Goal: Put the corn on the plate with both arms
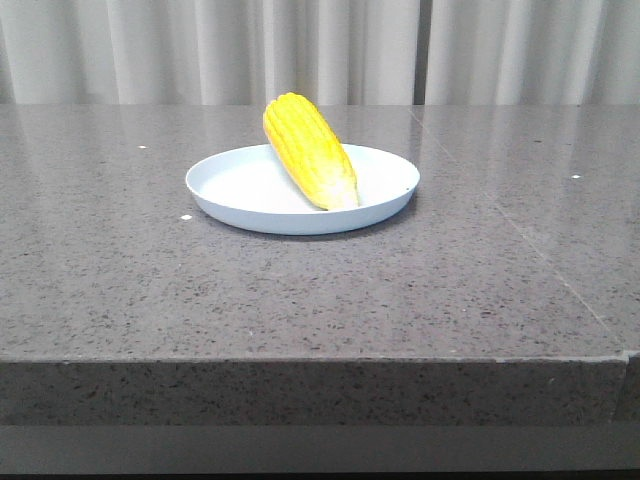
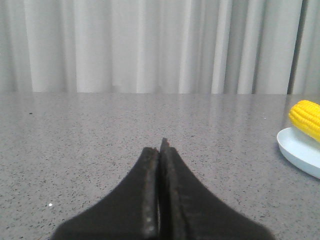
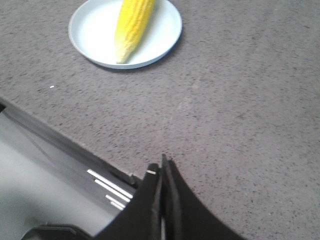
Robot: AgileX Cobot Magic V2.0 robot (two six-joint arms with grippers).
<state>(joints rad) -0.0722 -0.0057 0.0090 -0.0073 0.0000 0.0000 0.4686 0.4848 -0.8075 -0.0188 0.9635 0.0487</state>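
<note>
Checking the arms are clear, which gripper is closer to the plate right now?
Hard to say; perhaps the left. The left gripper, shut, sits low beside the plate. The right gripper, shut, hangs near the table edge, looking down at the corn.

No readable text or markings anywhere.

the bright yellow corn cob with a paler tapered tip lies inside the round, shallow, pale blue-white plate, on the speckled grey stone tabletop. the right arm's black gripper hangs well apart from the plate near the table's edge, its jaws pressed together, gripping nothing.
</note>
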